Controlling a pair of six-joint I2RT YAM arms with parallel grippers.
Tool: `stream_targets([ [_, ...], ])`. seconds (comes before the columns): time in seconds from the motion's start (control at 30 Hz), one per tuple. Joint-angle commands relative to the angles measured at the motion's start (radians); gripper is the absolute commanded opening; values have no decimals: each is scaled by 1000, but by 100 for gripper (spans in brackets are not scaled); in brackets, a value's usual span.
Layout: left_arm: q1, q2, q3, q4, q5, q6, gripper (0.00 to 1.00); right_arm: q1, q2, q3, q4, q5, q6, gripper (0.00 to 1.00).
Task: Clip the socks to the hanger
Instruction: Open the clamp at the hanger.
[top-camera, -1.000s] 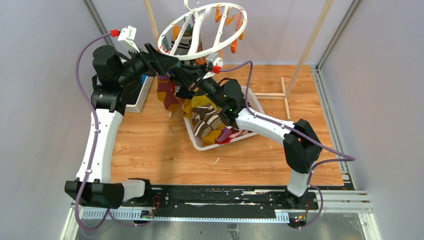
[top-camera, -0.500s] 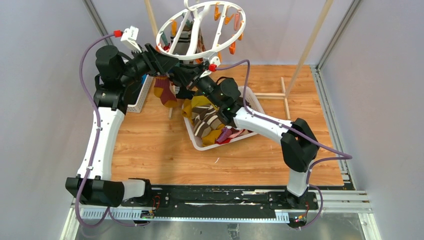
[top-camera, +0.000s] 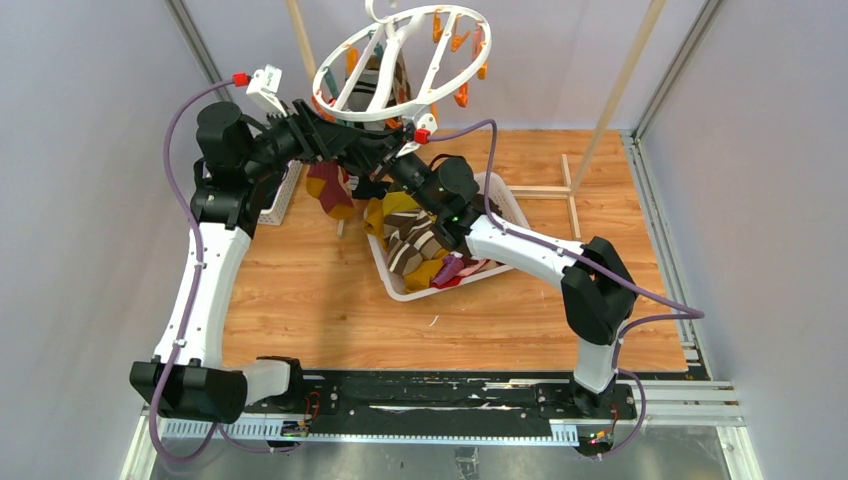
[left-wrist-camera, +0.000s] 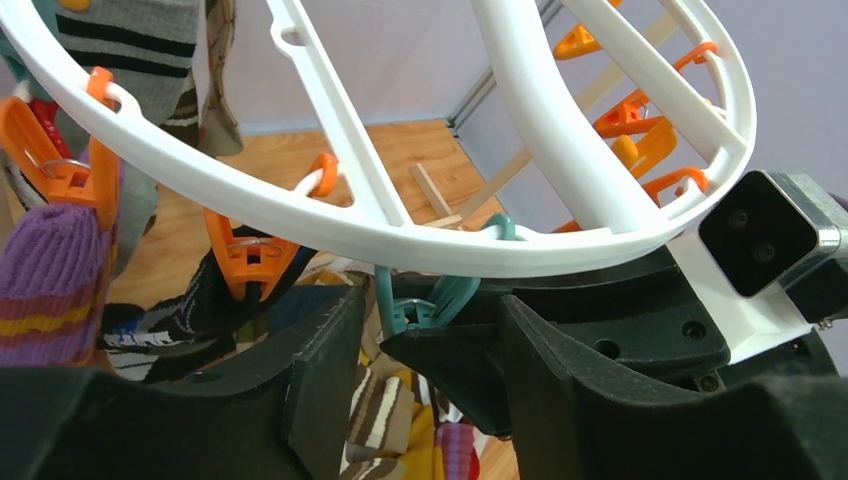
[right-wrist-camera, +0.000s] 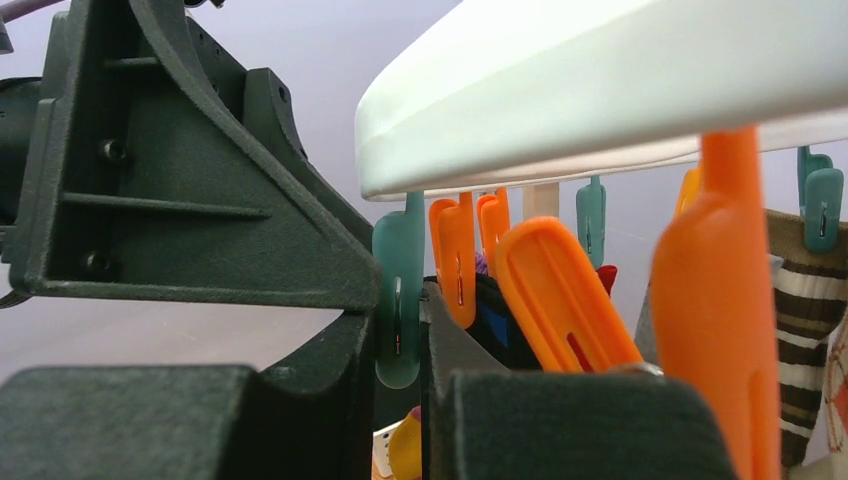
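The white round hanger (top-camera: 340, 75) hangs at the back, with orange clips and several socks pinned on it. My right gripper (top-camera: 372, 152) reaches under its near rim and is shut on a teal clip (right-wrist-camera: 398, 300). My left gripper (top-camera: 335, 140) meets it from the left. Its fingers stand apart on either side of that teal clip (left-wrist-camera: 440, 300) and the right gripper's fingertip, holding nothing. A purple sock with yellow stripes (left-wrist-camera: 50, 290) hangs from an orange clip beside it. More socks (top-camera: 415, 240), mustard and brown-striped, lie in the white basket (top-camera: 400, 292).
A second white lattice basket (top-camera: 285, 195) stands behind the left arm. A wooden stand (top-camera: 570, 190) with a slanted pole (top-camera: 625, 80) is at the back right. Grey walls close in both sides.
My left gripper's fingers have drawn closer together. Both grippers and the hanger's near rim have sunk a little, and the hanging purple sock has shifted left with them.
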Motion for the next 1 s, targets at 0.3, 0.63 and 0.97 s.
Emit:
stream_targets([
  [0.3,-6,61,84,32,-23,6,54,30,-10,31,-35,-75,-6,0],
  [0.63,-8,49,73,16,-73,17,21,32,-14,43,-76,-79,-4,15],
  [0.97,-7,17,66,-34,-95,31,0,12,-239,-234,-157,25,-35,78],
])
